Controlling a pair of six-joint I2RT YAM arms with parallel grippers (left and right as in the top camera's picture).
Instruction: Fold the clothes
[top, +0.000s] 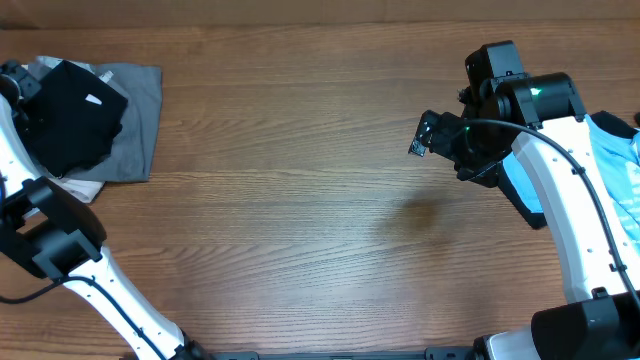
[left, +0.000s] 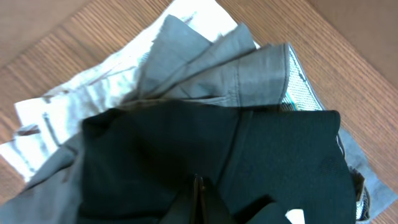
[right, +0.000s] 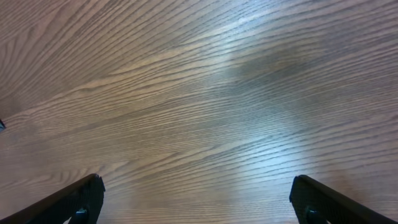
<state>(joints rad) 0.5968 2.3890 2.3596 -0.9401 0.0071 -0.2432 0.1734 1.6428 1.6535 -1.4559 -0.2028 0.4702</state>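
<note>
Left gripper (left: 199, 202): jaws closed, black shirt (left: 155, 155) directly beneath them, grey garment (left: 205, 68) beyond. Right gripper (right: 199, 205): jaws fully open, tabletop (right: 199, 93) between and ahead of them.

A folded black shirt (top: 70, 125) with a small white mark lies on a flat grey garment (top: 140, 115) at the left end of the brown wooden desk (top: 300, 200), with a white cloth (top: 88, 188) peeking out beneath. A light blue shirt (top: 622, 165) lies at the right edge, partly under the white right arm (top: 560, 190).
</note>
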